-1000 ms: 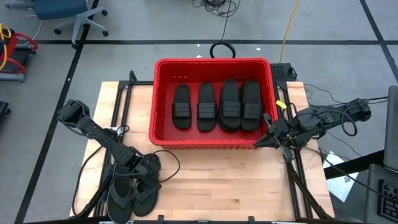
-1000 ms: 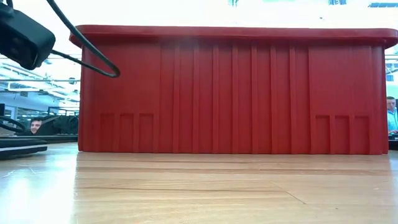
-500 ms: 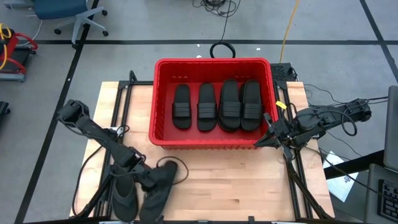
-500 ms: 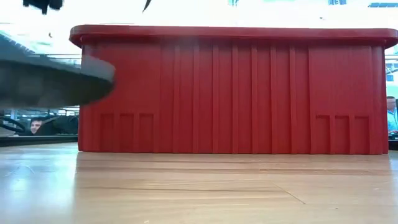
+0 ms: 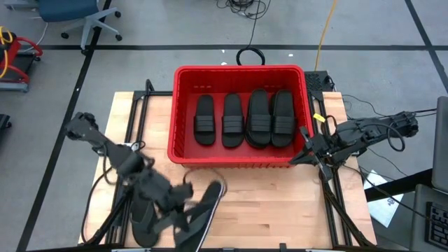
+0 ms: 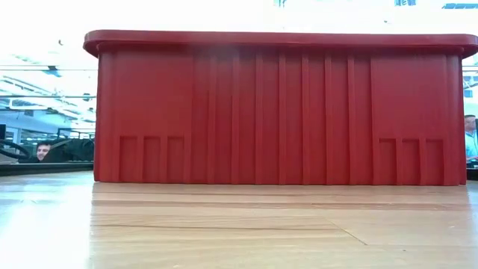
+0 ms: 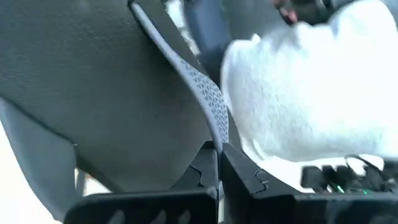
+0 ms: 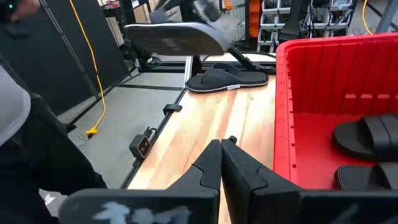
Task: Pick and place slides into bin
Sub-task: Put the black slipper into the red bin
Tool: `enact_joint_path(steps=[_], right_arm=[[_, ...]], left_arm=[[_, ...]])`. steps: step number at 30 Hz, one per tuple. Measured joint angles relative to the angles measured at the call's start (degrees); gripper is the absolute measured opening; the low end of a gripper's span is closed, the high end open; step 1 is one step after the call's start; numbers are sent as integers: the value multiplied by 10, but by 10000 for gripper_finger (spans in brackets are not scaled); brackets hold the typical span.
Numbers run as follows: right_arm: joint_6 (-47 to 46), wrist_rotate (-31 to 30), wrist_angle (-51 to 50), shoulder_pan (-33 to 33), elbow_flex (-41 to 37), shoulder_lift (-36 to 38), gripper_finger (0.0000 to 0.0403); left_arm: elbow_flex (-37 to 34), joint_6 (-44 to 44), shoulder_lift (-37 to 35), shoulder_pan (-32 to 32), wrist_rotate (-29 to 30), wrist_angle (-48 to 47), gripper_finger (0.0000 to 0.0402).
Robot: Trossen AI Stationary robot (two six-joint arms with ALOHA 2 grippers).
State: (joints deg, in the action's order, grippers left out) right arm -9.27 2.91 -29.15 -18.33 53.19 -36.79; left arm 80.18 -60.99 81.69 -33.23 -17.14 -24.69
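Observation:
Four black band-strap slides (image 5: 243,120) lie side by side in the red bin (image 5: 183,77). My left gripper (image 5: 183,203) is shut on a dark grey flip-flop (image 5: 204,213) held above the table's near left part; the right wrist view also shows it aloft (image 8: 174,37). A second flip-flop (image 5: 143,220) lies sole-down on the table beneath my left arm and also shows in the right wrist view (image 8: 227,78). My right gripper (image 5: 297,158) is shut and empty beside the bin's near right corner. My left gripper pinches the flip-flop's thong strap (image 7: 214,121) between its two shut fingers. The footbed (image 7: 93,87) fills the view just beyond the fingers. The flip-flop is lifted clear of the table and tilted.
The bin's near wall (image 6: 276,112) fills the low view. A black loop handle (image 5: 250,56) lies beyond the bin's far wall. Bare wood (image 5: 273,203) lies between the bin and the near edge. A person shows in the room to the left (image 6: 43,151).
My left gripper has risen and gone toward the table's right edge, taking the right-hand flip-flop off the table. That flip-flop has lifted clear, tipped and turned. The other flip-flop has shifted a little to the right.

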Motion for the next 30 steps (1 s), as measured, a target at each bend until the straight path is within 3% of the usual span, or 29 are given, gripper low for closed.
enact_joint_path(steps=[8, 12, 17, 23, 26, 30], right_arm=[[31, 1, 2, 0, 0, 5, 0], [26, 1, 2, 0, 0, 5, 0], [39, -2, 9, 0, 0, 5, 0], [55, -86, 54, 0, 0, 5, 0], [57, -127, 79, 0, 0, 5, 0], [51, -188, 88, 9, 0, 9, 0]], left_arm=[[164, 84, -1, 126, 40, -205, 0], [219, 112, 0, 206, 77, -250, 0], [258, 221, 0, 310, 80, -264, 0], [259, 320, 9, 459, 54, -314, 0], [259, 371, 39, 529, -31, -355, 0], [258, 457, 107, 579, -70, -365, 0]])
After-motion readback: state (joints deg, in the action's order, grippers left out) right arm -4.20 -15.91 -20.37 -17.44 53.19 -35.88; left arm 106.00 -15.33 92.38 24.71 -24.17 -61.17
